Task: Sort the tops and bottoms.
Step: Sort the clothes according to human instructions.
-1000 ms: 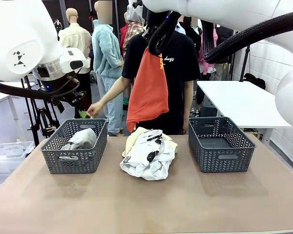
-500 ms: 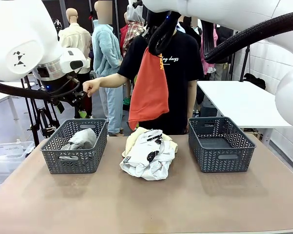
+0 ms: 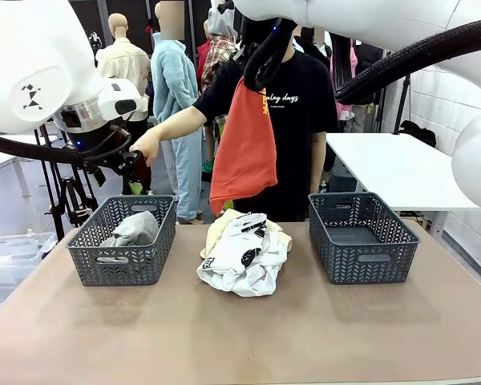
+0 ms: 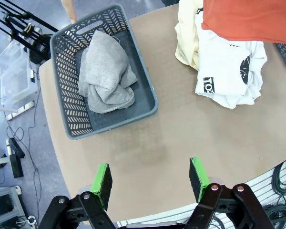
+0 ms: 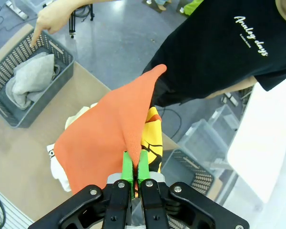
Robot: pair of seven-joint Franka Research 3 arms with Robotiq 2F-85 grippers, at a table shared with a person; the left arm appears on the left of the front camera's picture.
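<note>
Front view: two baskets [image 3: 120,269], four garments [image 3: 244,144].

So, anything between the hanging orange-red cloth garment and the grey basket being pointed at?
Yes, the person's outstretched arm and the pale yellow garment on the table. The orange-red garment hangs from the right gripper; the person's hand points from beyond the grey plastic basket; the open left gripper is well above.

Bright even indoor light, soft shadows, sharp focus; wrist views fisheye-distorted.
</note>
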